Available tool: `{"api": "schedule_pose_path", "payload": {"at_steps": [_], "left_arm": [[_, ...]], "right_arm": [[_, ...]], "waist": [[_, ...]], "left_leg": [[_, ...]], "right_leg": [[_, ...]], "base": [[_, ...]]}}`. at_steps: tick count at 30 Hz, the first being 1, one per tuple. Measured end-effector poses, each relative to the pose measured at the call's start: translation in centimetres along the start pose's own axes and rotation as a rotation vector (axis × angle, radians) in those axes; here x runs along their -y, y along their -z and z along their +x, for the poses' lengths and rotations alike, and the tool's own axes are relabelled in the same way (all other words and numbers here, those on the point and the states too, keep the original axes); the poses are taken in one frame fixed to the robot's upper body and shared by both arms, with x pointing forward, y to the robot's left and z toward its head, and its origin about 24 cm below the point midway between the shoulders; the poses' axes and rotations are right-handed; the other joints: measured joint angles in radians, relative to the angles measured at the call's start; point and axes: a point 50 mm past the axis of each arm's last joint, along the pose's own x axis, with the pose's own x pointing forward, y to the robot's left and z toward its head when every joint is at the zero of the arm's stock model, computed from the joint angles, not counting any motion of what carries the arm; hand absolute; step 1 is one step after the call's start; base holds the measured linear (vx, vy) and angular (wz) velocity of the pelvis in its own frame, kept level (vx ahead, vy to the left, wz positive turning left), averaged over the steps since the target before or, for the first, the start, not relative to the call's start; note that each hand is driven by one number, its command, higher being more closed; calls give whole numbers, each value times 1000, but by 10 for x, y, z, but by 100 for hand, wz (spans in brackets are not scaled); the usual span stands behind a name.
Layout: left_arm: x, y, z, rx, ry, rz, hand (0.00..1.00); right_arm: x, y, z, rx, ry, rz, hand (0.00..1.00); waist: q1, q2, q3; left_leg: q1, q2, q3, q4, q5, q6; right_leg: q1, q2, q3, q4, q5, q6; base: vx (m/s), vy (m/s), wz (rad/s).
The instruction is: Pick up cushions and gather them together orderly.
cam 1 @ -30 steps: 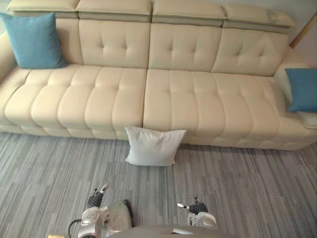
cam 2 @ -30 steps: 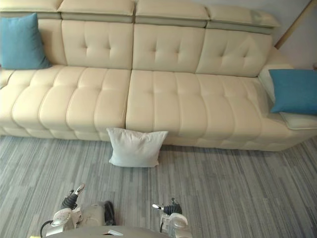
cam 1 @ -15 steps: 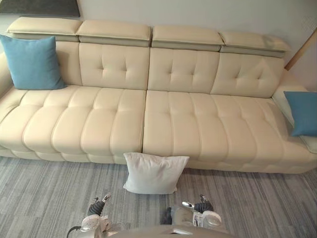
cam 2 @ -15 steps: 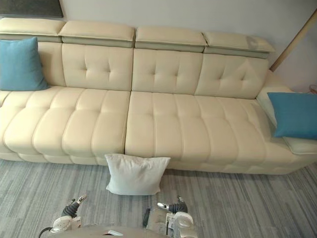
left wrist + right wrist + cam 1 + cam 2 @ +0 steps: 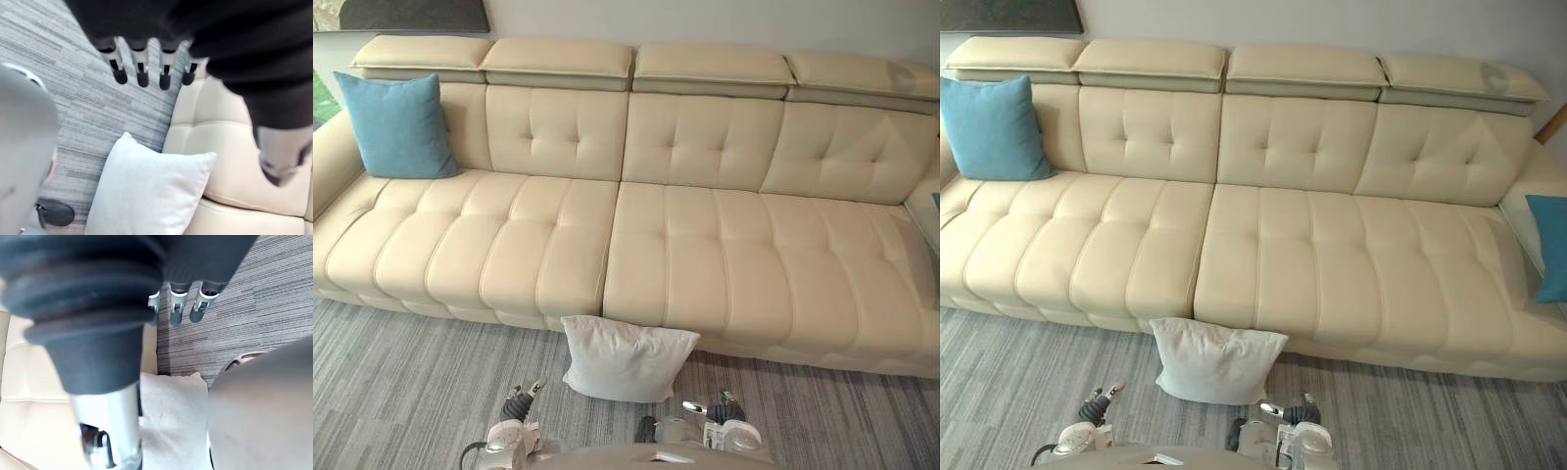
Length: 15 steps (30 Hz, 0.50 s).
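A white cushion (image 5: 626, 359) stands on the grey carpet, leaning against the front of the cream sofa (image 5: 705, 255) near its middle seam. One blue cushion (image 5: 399, 125) is propped in the sofa's left corner. Another blue cushion (image 5: 1552, 245) shows at the sofa's right end. My left hand (image 5: 517, 406) hangs low, just left of the white cushion, with straight fingers (image 5: 142, 73) and nothing in it. My right hand (image 5: 710, 409) is low on the cushion's right side, its fingers (image 5: 178, 308) straight and holding nothing. Both wrist views show the white cushion (image 5: 146, 191) past the hands.
Grey striped carpet (image 5: 391, 372) runs along the sofa's front. The sofa seats between the two blue cushions are bare. A dark picture frame (image 5: 411, 14) hangs on the wall above the sofa's left end.
The camera has moved closer and turned left, so the sofa and white cushion sit lower in the picture. The right blue cushion now shows at the picture's edge. Both hands stay low.
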Motion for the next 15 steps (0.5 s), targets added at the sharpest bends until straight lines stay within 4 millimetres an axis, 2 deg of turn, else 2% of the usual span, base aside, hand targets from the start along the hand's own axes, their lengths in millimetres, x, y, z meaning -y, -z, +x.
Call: {"api": "schedule_pose_path", "payload": {"at_steps": [2, 5, 6, 7, 8, 10, 11, 12, 15], "left_arm": [[0, 1, 0, -2, 1, 0, 0], [-3, 0, 0, 0, -9, -14, 0], [-4, -1, 0, 5, -13, -18, 0], [-1, 1, 0, 0, -7, -23, 0], [-4, -1, 0, 4, -15, -23, 0], [-13, 1, 1, -2, -34, -7, 0], [-14, 0, 1, -3, -37, -5, 0], [-15, 1, 1, -4, -37, -3, 0], [-14, 5, 0, -22, -32, 3, 0]], "right_arm": [[1, 1, 0, -4, 3, 1, 0], [1, 2, 0, -7, 4, 1, 0], [1, 2, 0, -9, 5, 0, 0], [3, 3, 0, -8, 9, -2, 0], [2, 3, -1, -8, 7, -1, 0], [-4, 10, -4, -30, -4, 12, 0], [-6, 11, -4, -34, -8, 16, 0], [-7, 12, -5, -37, -9, 19, 0], [-4, 12, -5, -36, -5, 15, 0]], "waist": [[1, 4, -2], [6, 0, -2], [10, 0, -1], [12, 13, -6], [20, 14, -7], [16, -22, -32], [15, -27, -34], [12, -29, -35], [2, -13, -39]], "left_leg": [[-34, 25, 1, 90, -13, 11], [-66, 33, 0, 49, -81, 31], [-76, 33, -3, 8, -81, 36], [-81, 33, -21, -92, -53, -3], [-68, 17, -4, -96, -57, -5], [-51, -17, 25, -142, -47, 12], [-46, -24, 28, -150, -44, 16], [-31, -40, 38, -175, -39, 25], [-6, -75, 57, -219, -27, 40]], "right_leg": [[26, 2, 4, -28, 7, -11], [39, -7, 18, -51, 25, 5], [37, -11, 28, -50, 31, 16], [26, -10, 43, -32, 35, 42], [17, -17, 68, -21, 42, 58], [33, -30, 89, -88, 80, 66], [40, -31, 91, -107, 91, 68], [57, -37, 95, -147, 117, 78], [84, -50, 111, -221, 160, 96]], "base": [[32, 93, 2], [33, 162, -7], [16, 286, -31], [12, 270, -44], [28, 257, -41], [62, 210, -27], [64, 182, -18], [65, 180, -11], [57, 121, -12]]}}
